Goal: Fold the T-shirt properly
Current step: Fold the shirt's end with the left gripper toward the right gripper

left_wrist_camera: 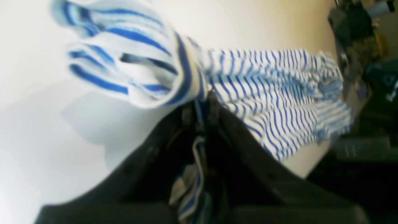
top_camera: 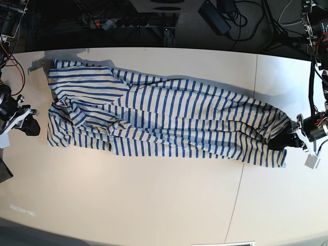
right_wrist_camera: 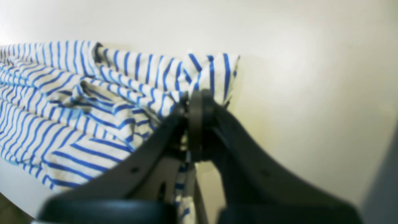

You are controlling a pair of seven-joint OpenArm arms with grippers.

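Note:
The T-shirt [top_camera: 169,118], cream with thin blue stripes, lies stretched lengthwise across the white table [top_camera: 154,205], rumpled at its left end. At the shirt's right end my left gripper [top_camera: 287,139] is shut on the fabric. The left wrist view shows a bunched fold [left_wrist_camera: 130,56] sticking out past the left gripper [left_wrist_camera: 203,96], with cloth caught between the fingers. My right gripper [top_camera: 37,128] sits at the shirt's left edge. In the right wrist view the right gripper [right_wrist_camera: 199,99] is shut on nothing, striped cloth showing beyond its fingers.
A seam [top_camera: 241,179] crosses the table right of centre. Behind the far edge lie a power strip [top_camera: 133,21] and cables. Dark equipment [left_wrist_camera: 357,31] stands past the table end in the left wrist view. The near table edge [right_wrist_camera: 12,202] shows low in the right wrist view.

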